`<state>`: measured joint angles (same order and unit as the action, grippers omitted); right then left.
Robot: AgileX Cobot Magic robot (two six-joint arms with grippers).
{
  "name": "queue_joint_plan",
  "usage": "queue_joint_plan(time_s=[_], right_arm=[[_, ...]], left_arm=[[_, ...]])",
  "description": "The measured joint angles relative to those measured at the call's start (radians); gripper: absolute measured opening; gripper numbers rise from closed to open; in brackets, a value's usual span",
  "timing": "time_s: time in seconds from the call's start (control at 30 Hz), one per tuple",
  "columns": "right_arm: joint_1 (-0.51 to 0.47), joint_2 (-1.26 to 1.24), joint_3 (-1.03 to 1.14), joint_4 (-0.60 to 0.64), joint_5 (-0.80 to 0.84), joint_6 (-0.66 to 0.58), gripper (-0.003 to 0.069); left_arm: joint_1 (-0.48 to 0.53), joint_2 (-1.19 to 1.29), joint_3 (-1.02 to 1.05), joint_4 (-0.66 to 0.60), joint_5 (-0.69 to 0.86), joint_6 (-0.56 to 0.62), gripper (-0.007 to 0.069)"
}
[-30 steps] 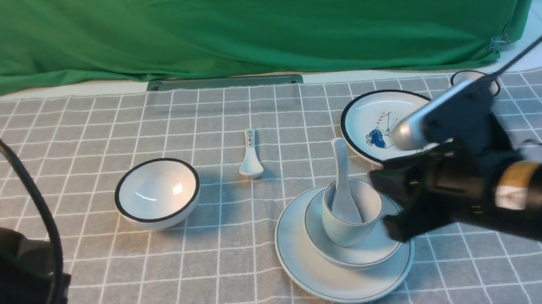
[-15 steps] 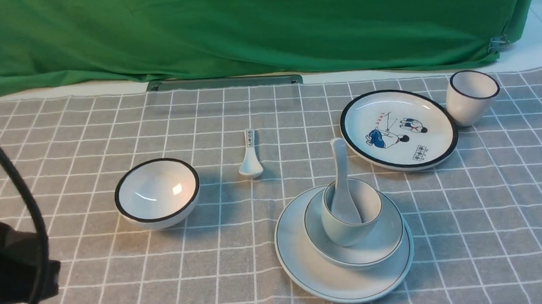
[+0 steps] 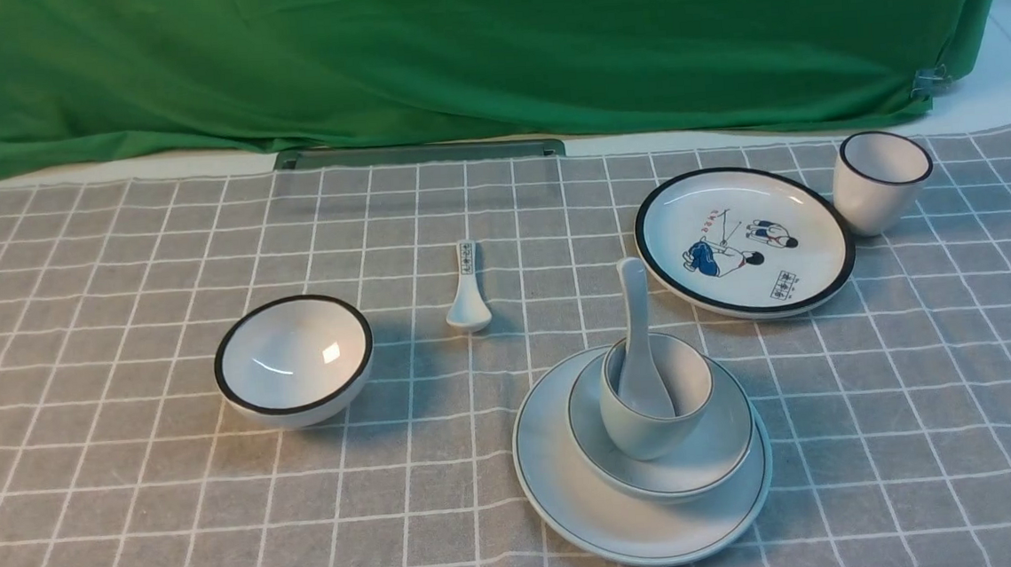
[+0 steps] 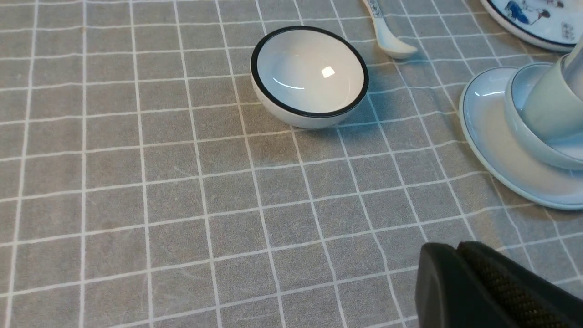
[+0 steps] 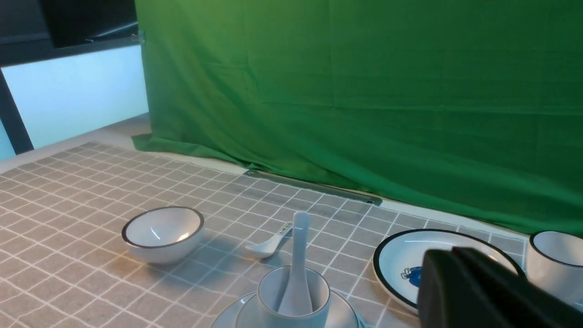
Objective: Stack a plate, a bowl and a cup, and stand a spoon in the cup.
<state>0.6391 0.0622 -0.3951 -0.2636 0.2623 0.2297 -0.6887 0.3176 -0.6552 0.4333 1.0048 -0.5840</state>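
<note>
The plate (image 3: 565, 502) lies on the checked cloth right of centre. On it sits the bowl (image 3: 705, 461), and in the bowl stands the cup (image 3: 636, 430). The spoon (image 3: 638, 336) leans upright in the cup, handle up. The same stack shows in the left wrist view, plate (image 4: 487, 132), and in the right wrist view, cup (image 5: 273, 291) with spoon (image 5: 298, 255). Both grippers are out of the front view. My left gripper (image 4: 457, 248) is shut and empty above bare cloth. My right gripper (image 5: 451, 255) is shut and empty, in front of the cartoon plate.
A black-rimmed bowl (image 3: 294, 359) sits left of centre. A small patterned spoon (image 3: 467, 288) lies behind the stack. The cartoon plate (image 3: 743, 240) and a black-rimmed cup (image 3: 879, 179) stand at the back right. A green curtain (image 3: 471, 46) hangs behind the table.
The right arm, beside the stack a second ago, has pulled back out of the front view. The left arm has also withdrawn out of the front view. The stack stays put.
</note>
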Motion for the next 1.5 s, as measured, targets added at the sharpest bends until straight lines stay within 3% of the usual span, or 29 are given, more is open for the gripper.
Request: queue_joint_plan(time_s=[0.23,0.7,0.8,0.9,0.97,1.0,1.1,1.2,1.37,1.5], right_arm=[[0.0,-0.001,0.0,-0.001,0.0,0.001,0.0046],[0.0,-0.001,0.0,-0.001,0.0,0.001,0.0067],[0.0,-0.001,0.0,-0.001,0.0,0.001,0.0074],[0.0,-0.001,0.0,-0.001,0.0,0.001,0.008],[0.0,-0.001,0.0,-0.001,0.0,0.001,0.0085],[0.0,-0.001,0.0,-0.001,0.0,0.001,0.0086],[0.0,-0.001,0.0,-0.001,0.0,0.001,0.0092],[0.0,-0.001,0.0,-0.001,0.0,0.001,0.0101],[0.0,-0.001,0.0,-0.001,0.0,0.001,0.012],[0.0,-0.001,0.0,-0.001,0.0,0.001,0.013]], left_arm=[[0.0,-0.149,0.022,-0.002,-0.044,-0.005,0.001],[0.0,-0.16,0.023,0.004,-0.06,0.001,0.0012],[0.0,-0.16,0.026,0.02,-0.09,0.001,0.0012],[0.037,-0.163,0.064,-0.016,-0.239,0.1,0.0012],[0.14,-0.172,0.143,-0.153,-0.425,0.297,0.0012],[0.161,-0.175,0.158,-0.166,-0.454,0.332,0.0012],[0.335,-0.212,0.294,-0.376,-0.643,0.591,0.0012],[0.497,-0.248,0.433,-0.496,-0.761,0.739,0.0013],[0.701,-0.311,0.632,-0.553,-0.816,0.775,0.0013],[0.73,-0.317,0.66,-0.558,-0.791,0.775,0.0013]])
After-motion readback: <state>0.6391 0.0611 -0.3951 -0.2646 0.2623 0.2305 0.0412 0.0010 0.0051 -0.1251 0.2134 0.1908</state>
